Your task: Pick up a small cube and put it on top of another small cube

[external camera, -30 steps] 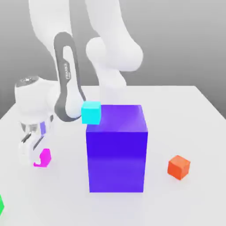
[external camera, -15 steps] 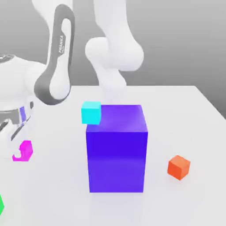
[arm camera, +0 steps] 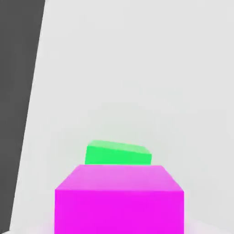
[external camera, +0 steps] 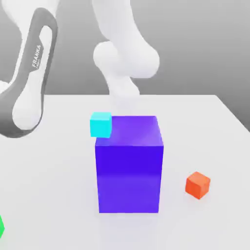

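Pink cube carried near the green one

We see the smooth magenta cube (arm camera: 119, 199) clamped in our jaws, the green cube (arm camera: 118, 153) at twelve o'clock.

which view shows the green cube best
The hand view: the green cube sits whole just beyond the magenta cube. The exterior view catches just a green sliver at its left edge.

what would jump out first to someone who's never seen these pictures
In the exterior view, the big blue-purple block at the middle of the white table grabs the eye, with a cyan cube at its upper corner on the view's left and an orange cube on the table to the view's right. In the hand view, a bright pink cube looms close, a green cube just beyond it.
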`<state>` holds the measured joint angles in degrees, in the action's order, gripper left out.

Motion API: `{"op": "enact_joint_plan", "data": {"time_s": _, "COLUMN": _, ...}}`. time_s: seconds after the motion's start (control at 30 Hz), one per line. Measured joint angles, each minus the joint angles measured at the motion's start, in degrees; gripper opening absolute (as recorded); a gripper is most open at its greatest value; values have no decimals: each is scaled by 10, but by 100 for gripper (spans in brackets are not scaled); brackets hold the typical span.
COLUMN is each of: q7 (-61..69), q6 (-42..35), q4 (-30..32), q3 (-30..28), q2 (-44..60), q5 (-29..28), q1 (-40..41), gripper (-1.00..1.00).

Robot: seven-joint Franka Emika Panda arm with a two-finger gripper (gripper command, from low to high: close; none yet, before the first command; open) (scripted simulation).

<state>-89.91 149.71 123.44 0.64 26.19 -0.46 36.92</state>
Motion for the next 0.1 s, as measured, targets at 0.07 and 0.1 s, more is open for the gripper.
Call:
{"op": "enact_joint_plan", "data": {"time_s": 0.07, "q7": 0, "q6": 0, "q4": 0, "q3": 0, "q2": 0, "q5": 0, "q1": 0, "gripper": 100}}
{"op": "enact_joint_plan", "data": {"time_s": 0.1, "q7": 0, "q6": 0, "q4": 0, "q3": 0, "q2": 0, "q5": 0, "q1": 0, "gripper": 100}}
